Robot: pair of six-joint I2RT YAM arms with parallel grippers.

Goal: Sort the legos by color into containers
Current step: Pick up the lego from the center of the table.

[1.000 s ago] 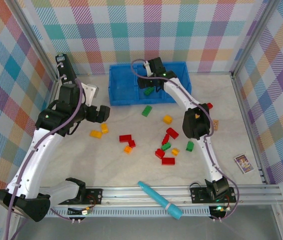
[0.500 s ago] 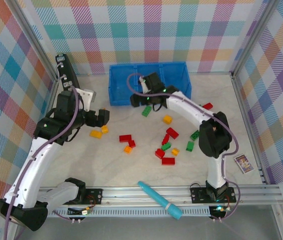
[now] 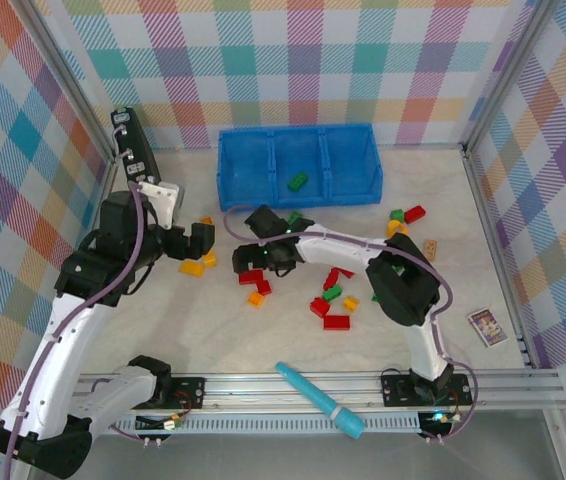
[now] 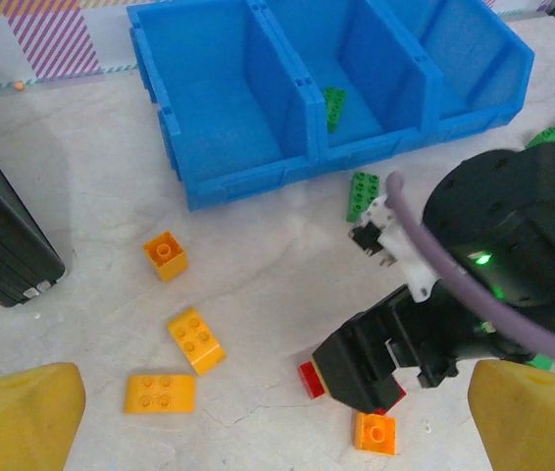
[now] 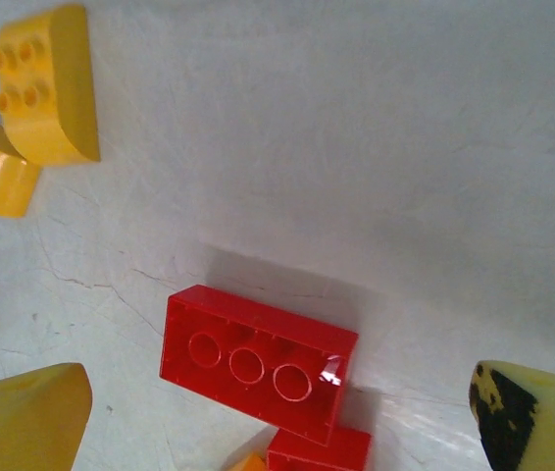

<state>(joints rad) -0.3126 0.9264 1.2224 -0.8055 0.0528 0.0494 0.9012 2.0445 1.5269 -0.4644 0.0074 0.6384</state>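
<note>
My right gripper (image 3: 250, 262) hangs open, low over a red lego (image 5: 258, 361) lying studs-down, with a second red lego (image 5: 319, 451) touching its near side. Nothing is between its fingers (image 5: 23, 422). In the left wrist view its black fingers (image 4: 395, 358) cover most of that red lego (image 4: 310, 379). My left gripper (image 3: 191, 232) is open and empty above three yellow legos (image 4: 196, 340). The blue containers (image 3: 263, 195) stand at the back, and one green lego (image 3: 298, 182) lies in the middle compartment. An orange lego (image 4: 375, 433) sits beside the red ones.
A mixed cluster of legos (image 3: 333, 295) lies at mid-table, with more (image 3: 403, 215) to the right and a green one (image 3: 293, 218) before the bin. A teal stick (image 3: 318, 398) lies near the front rail, a picture card (image 3: 487, 326) at right, a black device (image 3: 128, 140) at back left.
My right arm swung from the bin down and left to the red legos, leaving a green lego in the middle compartment, and its jaws opened wider. The left arm shifted slightly.
</note>
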